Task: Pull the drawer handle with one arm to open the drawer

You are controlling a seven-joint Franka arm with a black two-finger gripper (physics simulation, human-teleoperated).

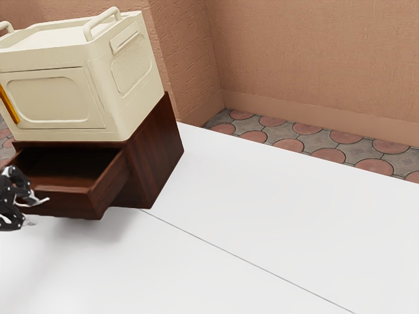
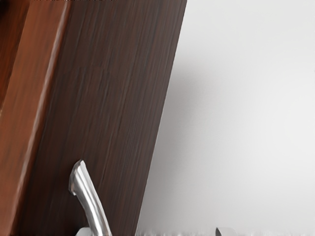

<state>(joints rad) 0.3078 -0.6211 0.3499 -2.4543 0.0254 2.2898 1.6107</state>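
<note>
The end effector point(image 1: 35, 211), fingers apart, adjoins the handle point(image 2: 91, 199) of the open drawer point(image 1: 65, 202), beyond whose edge the desk point(image 1: 236, 196) spreads broadly.

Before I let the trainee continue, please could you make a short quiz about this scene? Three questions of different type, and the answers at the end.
1. Fill in, open or shut: the drawer of the wooden cabinet is ___.
2. The cream box rests on: (a) the tiled floor; (b) the wooden cabinet; (c) the white table.
3. True or false: the handle on the drawer's front is silver-coloured and curved.

Key: 1 open; 2 b; 3 true.
</note>
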